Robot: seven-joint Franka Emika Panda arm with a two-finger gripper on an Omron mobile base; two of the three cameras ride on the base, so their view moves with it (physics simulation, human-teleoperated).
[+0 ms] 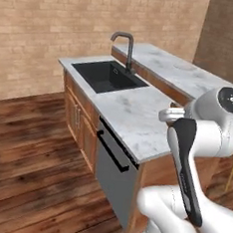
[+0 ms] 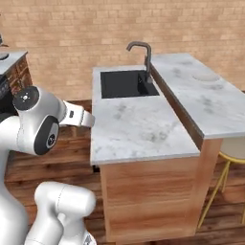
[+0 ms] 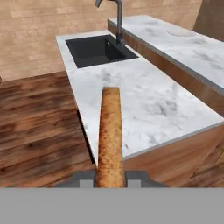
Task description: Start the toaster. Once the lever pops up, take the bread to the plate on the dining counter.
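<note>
In the hand view the gripper (image 3: 110,180) is pinched on the bread (image 3: 109,135), a thin tan-brown slice held edge-on between the two finger tips (image 3: 83,179) and rising up the middle of the picture. The slice is in the air short of the near edge of the dining counter (image 3: 148,105), over the wood floor (image 3: 35,122). The marble top carries a black sink basin (image 1: 109,75) at its far end with a dark curved faucet (image 1: 125,47) just beside it. On the raised right-hand section, far along, lies the plate (image 2: 206,76), pale and faint against the marble, well apart from the bread.
</note>
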